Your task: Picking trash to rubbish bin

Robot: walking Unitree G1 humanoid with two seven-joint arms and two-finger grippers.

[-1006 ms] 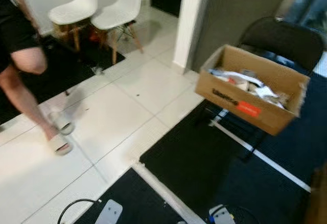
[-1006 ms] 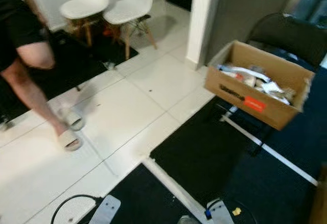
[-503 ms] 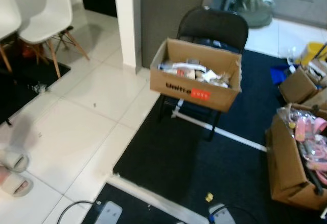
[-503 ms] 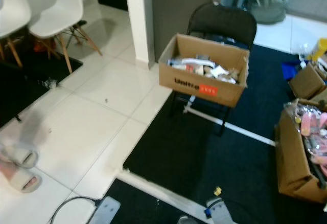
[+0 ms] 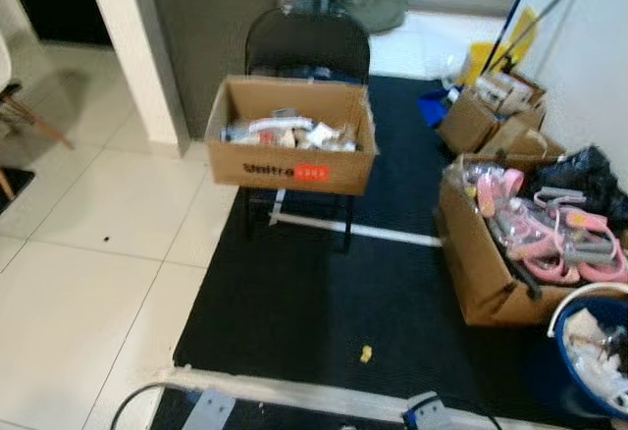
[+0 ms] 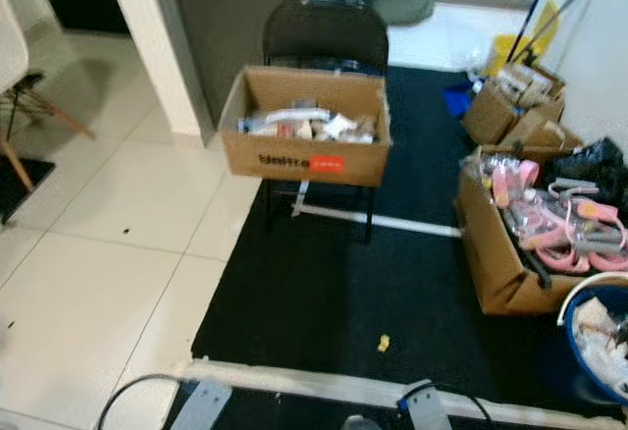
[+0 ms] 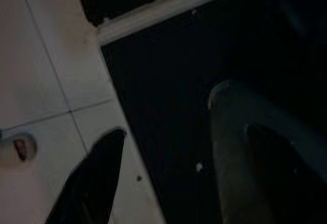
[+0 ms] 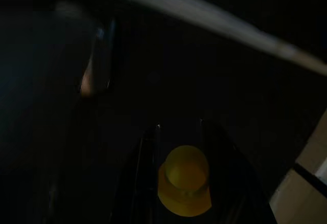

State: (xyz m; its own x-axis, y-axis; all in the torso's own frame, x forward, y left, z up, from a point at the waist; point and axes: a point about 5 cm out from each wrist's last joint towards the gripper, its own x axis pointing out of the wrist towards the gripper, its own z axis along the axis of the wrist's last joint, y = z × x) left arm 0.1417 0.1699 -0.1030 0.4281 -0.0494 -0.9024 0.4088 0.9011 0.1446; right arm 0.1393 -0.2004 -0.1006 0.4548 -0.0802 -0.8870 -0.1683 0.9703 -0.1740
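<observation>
Cardboard box (image 5: 290, 150) printed with a dark logo and a red label rests on the seat of a black folding chair (image 5: 307, 47), filled with crumpled paper and wrappers. To the robot's right, a second open carton (image 5: 491, 263) on the black mat (image 5: 324, 283) holds pink and grey plastic items. Beyond it, two smaller cartons (image 5: 491, 116) stand near a yellow bucket (image 5: 486, 57) with mop handles. A blue rubbish bin (image 5: 594, 351) with a white rim sits at the near right, holding white crumpled waste.

A small yellow scrap (image 5: 365, 354) lies alone on the mat, in front of the chair and left of the bin. White floor tiles (image 5: 88, 253) adjoin the mat's left edge; a pale strip (image 5: 294, 391) borders its near edge.

The right claw (image 8: 184, 183) grips a yellow cap-shaped object (image 8: 185, 179) between nearly closed fingers, above dark floor. The left claw (image 7: 168, 168) hangs open and empty over the mat edge
</observation>
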